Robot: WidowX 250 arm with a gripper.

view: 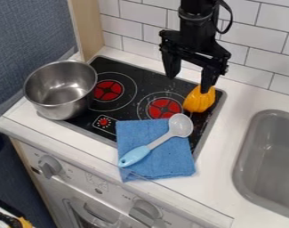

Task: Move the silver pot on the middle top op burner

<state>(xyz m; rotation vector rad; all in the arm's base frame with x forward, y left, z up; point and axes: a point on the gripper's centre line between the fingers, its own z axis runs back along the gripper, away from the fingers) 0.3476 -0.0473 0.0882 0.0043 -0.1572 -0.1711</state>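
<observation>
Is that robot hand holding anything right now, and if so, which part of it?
Nothing is held: the gripper is open, with nothing between its fingers. The orange toy shows just below one fingertip, not gripped.

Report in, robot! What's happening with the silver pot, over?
Hand open, above stove. Silver pot at stove's left edge, empty. Maybe in the way: orange thing, stove's right side.

The silver pot (62, 91) stands upright, apparently straddling the left edge of the cooktop (109, 66).
</observation>
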